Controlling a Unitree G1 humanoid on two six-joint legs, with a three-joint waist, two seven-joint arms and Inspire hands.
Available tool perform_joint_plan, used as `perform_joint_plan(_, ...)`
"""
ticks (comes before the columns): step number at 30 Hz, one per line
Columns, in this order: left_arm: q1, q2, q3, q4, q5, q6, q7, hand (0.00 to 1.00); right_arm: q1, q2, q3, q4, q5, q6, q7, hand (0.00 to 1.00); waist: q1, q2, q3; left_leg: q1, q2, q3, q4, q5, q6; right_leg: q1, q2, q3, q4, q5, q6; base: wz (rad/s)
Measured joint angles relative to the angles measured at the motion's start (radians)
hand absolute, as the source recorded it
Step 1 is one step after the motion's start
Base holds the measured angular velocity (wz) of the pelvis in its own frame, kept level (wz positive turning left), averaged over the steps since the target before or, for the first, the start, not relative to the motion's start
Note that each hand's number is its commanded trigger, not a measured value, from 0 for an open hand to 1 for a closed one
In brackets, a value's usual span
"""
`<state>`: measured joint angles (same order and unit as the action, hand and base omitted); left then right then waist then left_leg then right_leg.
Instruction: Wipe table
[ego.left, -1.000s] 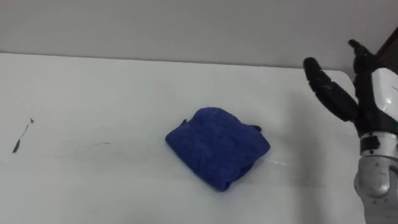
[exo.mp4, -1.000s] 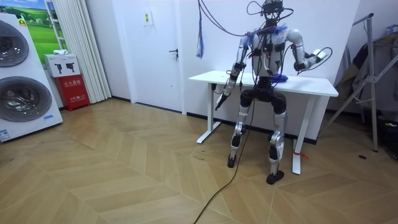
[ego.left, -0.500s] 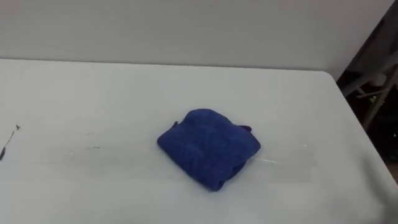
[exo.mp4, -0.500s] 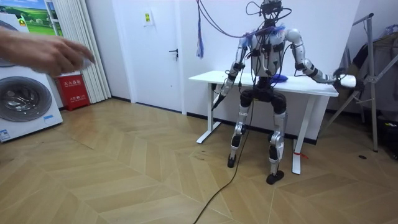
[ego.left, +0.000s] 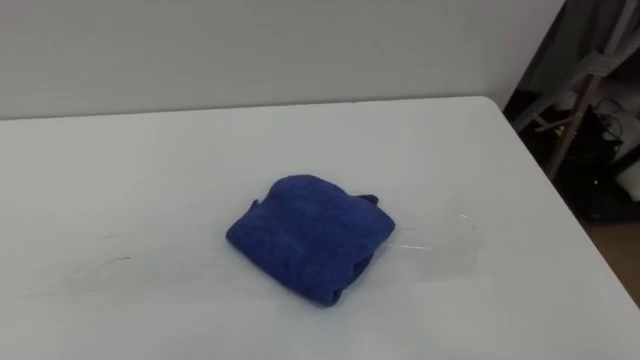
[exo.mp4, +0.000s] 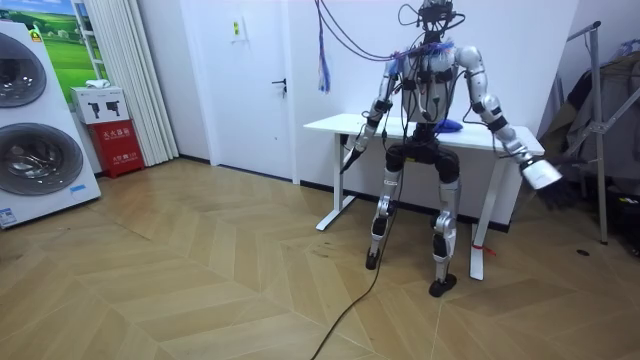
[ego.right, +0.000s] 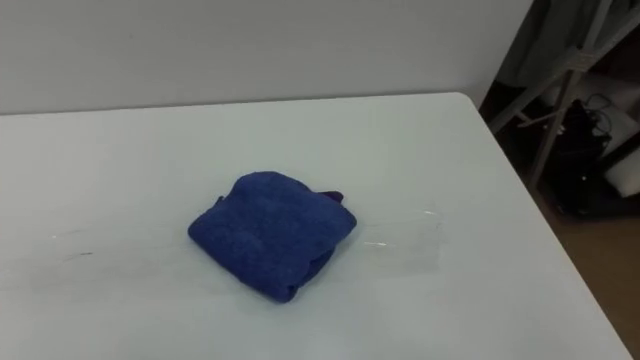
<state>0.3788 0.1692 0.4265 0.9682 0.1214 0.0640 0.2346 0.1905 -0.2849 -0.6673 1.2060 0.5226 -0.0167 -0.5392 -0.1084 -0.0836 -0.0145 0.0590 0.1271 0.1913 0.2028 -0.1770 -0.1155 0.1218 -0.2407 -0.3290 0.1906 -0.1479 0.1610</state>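
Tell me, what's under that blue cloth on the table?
The blue cloth lies bunched on the white table. Whatever may sit beneath it is covered, so I cannot tell.

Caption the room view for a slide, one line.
Robot stands at the white table, blue cloth lying on it, left hand and right hand down at its sides.

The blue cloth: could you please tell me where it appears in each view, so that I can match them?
Left eye view: the cloth lies near the middle, on the table.
Right eye view: the cloth lies left of the middle.
Room view: the cloth is a small blue patch on the tabletop, just right of the robot's torso.
Shared landmark: the table's right edge, to the right of the cloth in all three.
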Motion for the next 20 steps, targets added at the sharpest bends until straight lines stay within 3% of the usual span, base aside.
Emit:
perform_joint_plan(2, -0.007, -0.011, 0.0, 0.014, 0.009, 0.001, -0.003, 0.0, 0.036, 0.044, 0.031, 0.042, -0.019, 0.023, 0.079, 0.0, 0.005, 0.002, -0.0017, 0.006, 0.0, -0.001, -0.001, 0.0, 0.0, 0.007, 0.0, -0.001, -0.001, -0.001, 0.001, 0.03)
perform_joint_plan(5, -0.019, -0.023, -0.002, 0.042, 0.015, 0.014, -0.014, 0.0, 0.058, 0.102, 0.128, 0.092, -0.128, 0.094, 0.191, 0.0, 0.019, 0.007, -0.0018, 0.014, 0.0, 0.0, 0.0, -0.002, 0.0, 0.014, 0.0, -0.001, -0.001, -0.001, 0.001, -0.01)
perform_joint_plan(8, -0.02, -0.023, -0.06, 0.045, 0.034, 0.023, -0.013, 0.0, 0.058, 0.108, 0.297, 0.112, -0.36, 0.14, 0.273, 0.0, 0.053, 0.019, -0.0016, 0.024, 0.0, -0.002, 0.002, -0.011, -0.006, 0.024, 0.001, 0.001, 0.0, 0.0, 0.001, -0.03)
perform_joint_plan(9, -0.032, -0.023, -0.083, 0.053, 0.05, 0.023, -0.012, 0.0, 0.049, 0.106, 0.36, 0.112, -0.471, 0.146, 0.293, 0.0, 0.076, 0.025, -0.0004, 0.023, 0.0, -0.004, 0.003, -0.011, -0.006, 0.024, 0.002, 0.005, 0.001, 0.002, -0.002, -0.03)
perform_joint_plan(12, -0.043, -0.023, -0.139, 0.072, 0.074, 0.022, -0.012, 0.0, -0.019, 0.097, 0.461, 0.099, -0.727, 0.149, 0.347, 0.0, 0.101, 0.039, -0.0004, 0.024, -0.002, -0.027, 0.006, -0.011, -0.005, 0.022, 0.007, 0.0, 0.0, 0.007, -0.006, 0.03)
perform_joint_plan(15, -0.069, -0.034, -0.17, 0.091, 0.136, 0.024, -0.013, 0.0, -0.072, 0.099, 0.54, 0.043, -0.894, 0.148, 0.37, 0.0, 0.131, 0.054, 0.0044, 0.021, -0.003, -0.044, 0.011, -0.009, -0.003, 0.026, 0.01, 0.0, 0.0, 0.007, -0.007, 0.05)
perform_joint_plan(20, -0.065, -0.05, -0.249, 0.092, 0.156, 0.035, 0.004, 0.0, -0.08, 0.12, 0.626, -0.017, -0.954, 0.129, 0.37, 0.0, 0.15, 0.069, 0.0112, 0.015, -0.003, -0.064, 0.012, -0.006, 0.001, 0.034, 0.015, -0.007, -0.005, 0.006, -0.005, 0.1)
